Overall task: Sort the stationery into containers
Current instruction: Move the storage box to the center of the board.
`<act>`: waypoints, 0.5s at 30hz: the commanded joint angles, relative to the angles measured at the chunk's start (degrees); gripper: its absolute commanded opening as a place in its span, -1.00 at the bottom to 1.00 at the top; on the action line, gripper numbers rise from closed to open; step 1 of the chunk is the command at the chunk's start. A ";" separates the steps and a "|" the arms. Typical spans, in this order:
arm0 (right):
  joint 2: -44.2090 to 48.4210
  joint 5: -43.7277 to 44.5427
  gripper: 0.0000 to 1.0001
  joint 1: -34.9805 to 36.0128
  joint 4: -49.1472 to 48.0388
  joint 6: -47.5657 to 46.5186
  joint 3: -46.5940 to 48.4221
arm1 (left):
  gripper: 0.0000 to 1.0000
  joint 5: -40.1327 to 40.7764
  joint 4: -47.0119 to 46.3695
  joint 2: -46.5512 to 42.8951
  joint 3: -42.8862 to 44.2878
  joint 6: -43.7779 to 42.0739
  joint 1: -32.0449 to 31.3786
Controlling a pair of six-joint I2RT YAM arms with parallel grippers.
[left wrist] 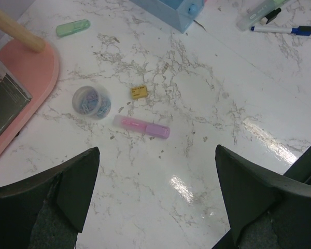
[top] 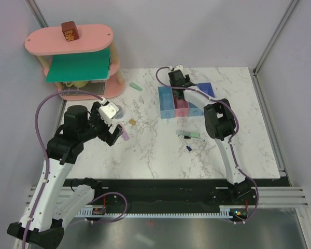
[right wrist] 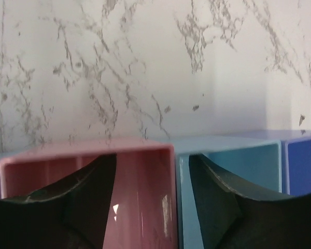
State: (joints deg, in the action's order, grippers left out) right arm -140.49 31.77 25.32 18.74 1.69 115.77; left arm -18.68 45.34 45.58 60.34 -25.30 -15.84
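Observation:
The row of bins (top: 166, 104) stands at the table's back middle. My right gripper (top: 180, 93) hangs open and empty over it. In the right wrist view the gripper (right wrist: 153, 161) straddles the wall between the pink bin (right wrist: 145, 207) and a light blue bin (right wrist: 249, 155). My left gripper (top: 110, 129) is open and empty above the table. In the left wrist view it (left wrist: 155, 161) is just short of the lilac-pink bar (left wrist: 143, 127), tan piece (left wrist: 138, 92) and bluish round piece (left wrist: 92, 100). A mint bar (left wrist: 72, 27) lies farther off. Two pens (top: 188, 141) and a mint bar (top: 196, 137) lie in front of the bins.
A big pink oval shelf (top: 67, 41) with a green panel stands at the back left, a brown block (top: 69, 31) on top. Its base (left wrist: 26, 72) shows in the left wrist view. A darker blue bin (right wrist: 303, 166) ends the row.

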 commanded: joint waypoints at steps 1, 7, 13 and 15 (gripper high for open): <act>9.51 -3.54 0.39 -0.27 -1.95 0.60 -6.06 | 1.00 -2.76 -1.04 1.61 2.07 -8.61 0.02; 25.24 -6.19 0.59 -0.18 -3.63 -5.73 -19.68 | 0.99 -9.88 -4.81 8.98 4.08 -25.13 0.02; 38.78 -6.55 0.73 -0.18 -4.50 -11.88 -33.82 | 0.99 -15.16 -7.54 21.71 9.35 -45.51 -0.42; 42.39 -6.63 0.77 -0.27 -4.59 -14.33 -36.30 | 0.99 -11.93 -7.90 25.41 11.37 -51.94 -1.56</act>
State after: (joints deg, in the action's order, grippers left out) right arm -103.57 25.61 25.28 15.29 -6.92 84.84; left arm -29.61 41.28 64.95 67.42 -58.83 -16.03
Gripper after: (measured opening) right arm 0.866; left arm 0.994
